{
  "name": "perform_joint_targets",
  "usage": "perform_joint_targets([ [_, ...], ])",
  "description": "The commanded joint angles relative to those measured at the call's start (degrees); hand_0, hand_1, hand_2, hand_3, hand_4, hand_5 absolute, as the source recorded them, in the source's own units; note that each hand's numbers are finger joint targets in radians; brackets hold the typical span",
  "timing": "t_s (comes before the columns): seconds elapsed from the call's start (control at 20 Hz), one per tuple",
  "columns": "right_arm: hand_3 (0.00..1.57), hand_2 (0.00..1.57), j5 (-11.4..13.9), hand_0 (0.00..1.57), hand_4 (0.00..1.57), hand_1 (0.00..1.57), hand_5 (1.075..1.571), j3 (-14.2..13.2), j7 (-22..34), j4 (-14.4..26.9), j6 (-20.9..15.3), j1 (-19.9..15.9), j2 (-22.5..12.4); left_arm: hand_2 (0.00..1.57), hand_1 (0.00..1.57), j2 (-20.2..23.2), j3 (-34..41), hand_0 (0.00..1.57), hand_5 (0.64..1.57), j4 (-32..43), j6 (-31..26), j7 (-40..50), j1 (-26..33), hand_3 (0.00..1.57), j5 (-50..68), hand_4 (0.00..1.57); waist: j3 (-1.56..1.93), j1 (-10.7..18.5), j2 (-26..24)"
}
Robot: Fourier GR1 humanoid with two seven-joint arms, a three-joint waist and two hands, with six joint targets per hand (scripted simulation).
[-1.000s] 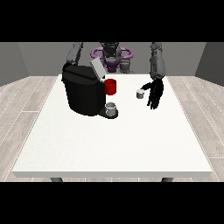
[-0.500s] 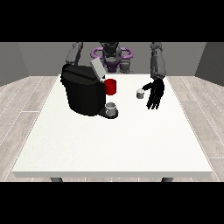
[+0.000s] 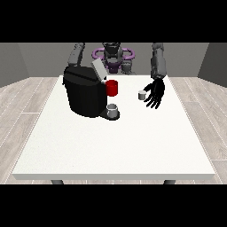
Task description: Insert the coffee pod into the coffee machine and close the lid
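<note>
Front view: right of the black coffee machine (image 3: 86,95), an open-fingered hand (image 3: 155,92) hangs just beside the small coffee pod (image 3: 142,95), not holding it.

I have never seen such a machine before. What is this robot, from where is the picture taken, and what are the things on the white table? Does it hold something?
This is a humanoid robot with two arms, standing behind a white table. The camera stands across the table and faces the robot, so the arms reach towards you. On the table is a black coffee machine with its lid raised, a red part at its front and a small grey cup on its base. The small grey coffee pod stands on the table beside the hand at the view's right. That hand is open, fingers spread, and holds nothing. The other hand is hidden behind the machine.
</note>
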Motion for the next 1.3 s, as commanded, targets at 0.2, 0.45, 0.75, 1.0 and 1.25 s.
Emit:
perform_joint_targets([
  [0.2, 0.00, 0.00, -0.89, 0.00, 0.36, 0.00, 1.571, -0.96, 0.92, 2.68, 1.53, -0.71, -1.53, 1.24, 1.25, -7.01, -4.14, 1.25, 1.571, 1.02, -1.83, 0.92, 0.51, 1.08, -2.28, 0.11, -0.79, -0.98, -1.90],
  [0.45, 0.00, 0.00, -2.13, 0.00, 0.41, 0.00, 1.571, -2.00, -0.30, 5.76, 2.17, -0.26, -1.38, 1.30, 1.21, -7.75, -3.55, 1.21, 1.571, 1.65, -1.21, 1.26, 0.20, 1.20, -3.21, 0.14, -0.80, 1.02, -3.66],
  [0.75, 0.00, 0.00, -1.61, 0.00, 0.39, 0.00, 1.571, -1.11, 0.55, 3.15, 1.26, 1.01, -1.13, 1.51, 1.53, -5.38, -0.58, 1.53, 1.571, 4.04, 1.62, -7.86, -1.13, 1.41, -2.61, 0.71, -0.84, 0.03, -2.95],
  [1.0, 0.00, 0.00, -3.78, 0.00, 0.30, 0.00, 1.571, -3.62, 0.80, 6.73, 2.05, 1.95, -2.51, 1.32, 1.21, -7.98, -1.51, 1.21, 1.571, 3.83, -0.10, -6.87, -0.21, 1.33, -3.82, 0.68, -0.81, 2.67, -8.10],
  [1.25, 0.00, 0.00, -2.31, 0.00, 0.28, 0.00, 1.571, -2.84, -2.33, 9.42, 1.57, 2.70, -2.11, 1.44, 1.46, -10.53, 0.10, 1.46, 1.571, 3.22, -2.33, -3.78, -3.61, 1.35, -1.89, 0.57, -0.80, 2.83, -9.10],
])
